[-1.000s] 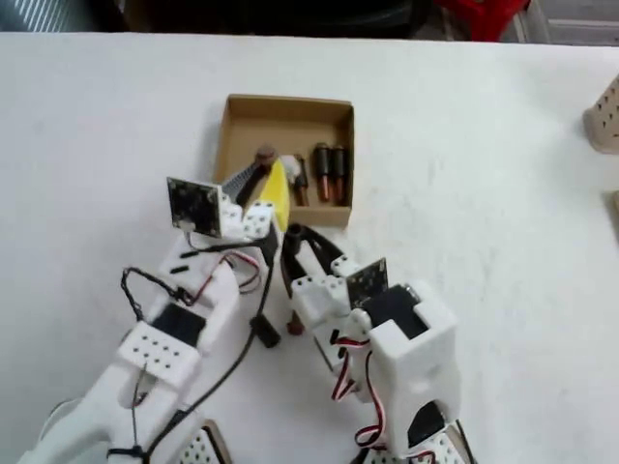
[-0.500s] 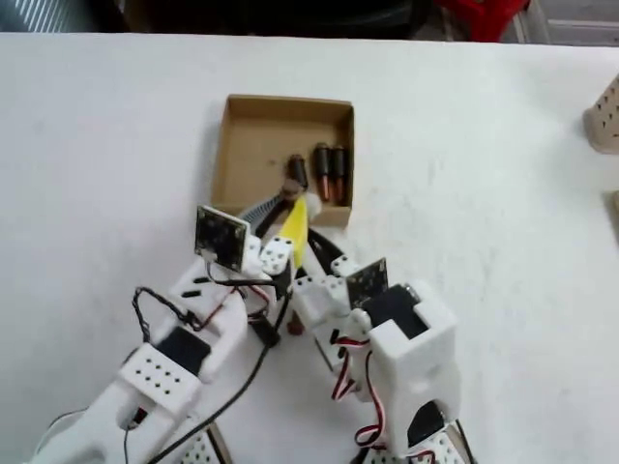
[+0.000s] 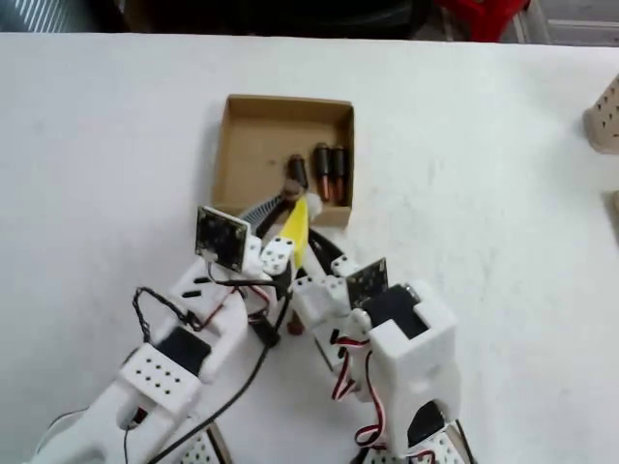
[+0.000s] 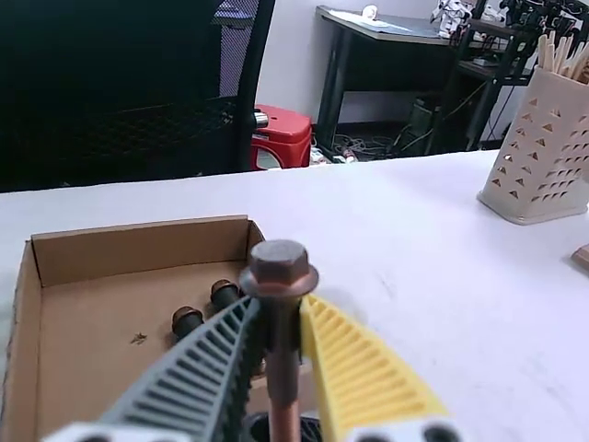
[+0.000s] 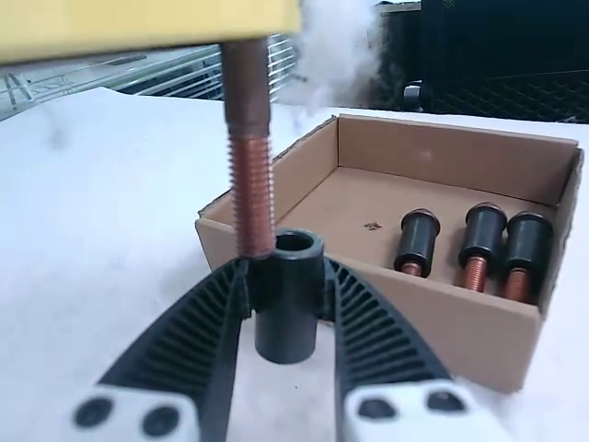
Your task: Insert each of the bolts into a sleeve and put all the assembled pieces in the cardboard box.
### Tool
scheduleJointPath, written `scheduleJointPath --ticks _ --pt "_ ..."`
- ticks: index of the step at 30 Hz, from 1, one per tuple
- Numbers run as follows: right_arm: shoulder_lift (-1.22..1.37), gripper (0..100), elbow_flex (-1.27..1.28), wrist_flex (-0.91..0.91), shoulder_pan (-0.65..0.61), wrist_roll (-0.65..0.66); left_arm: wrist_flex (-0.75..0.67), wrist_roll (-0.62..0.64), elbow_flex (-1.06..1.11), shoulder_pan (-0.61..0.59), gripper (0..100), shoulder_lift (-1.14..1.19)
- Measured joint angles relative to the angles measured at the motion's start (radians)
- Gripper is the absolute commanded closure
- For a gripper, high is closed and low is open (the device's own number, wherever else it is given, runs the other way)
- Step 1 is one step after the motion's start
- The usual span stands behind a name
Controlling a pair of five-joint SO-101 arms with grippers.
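Note:
My left gripper (image 4: 279,311) is shut on a copper bolt (image 4: 280,269), which hangs upright with its hex head on top. Straight below, my right gripper (image 5: 288,281) is shut on a black sleeve (image 5: 289,304) standing upright just in front of the cardboard box (image 5: 497,322). The bolt's threaded tip (image 5: 252,241) touches the sleeve's rim, beside its hole and not inside it. Three assembled pieces (image 5: 483,245) lie along one wall of the box. From above, the left gripper (image 3: 285,208) and the bolt (image 3: 295,174) overlap the box's near edge (image 3: 232,198), covering the right gripper (image 3: 309,253).
A beige perforated holder (image 3: 604,116) stands at the table's far right edge. A black cable (image 3: 259,333) trails between the two arms. The box floor (image 4: 101,341) beside the assembled pieces is bare. White tabletop (image 3: 484,193) lies open to the right of the box.
One second ago the left gripper held the bolt over the box's front; it has since moved right and nearer, above the sleeve. Over the last half second nothing moved.

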Motion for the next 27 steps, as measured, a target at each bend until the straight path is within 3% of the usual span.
scheduleJointPath --ticks 17,27 --pt "0.000 98.2 0.000 0.000 0.000 0.000 0.000 -0.055 -0.026 0.000 98 0.003" --pt "0.000 98.2 0.000 0.000 0.000 0.000 -0.060 -0.055 -0.098 0.000 98 0.176"
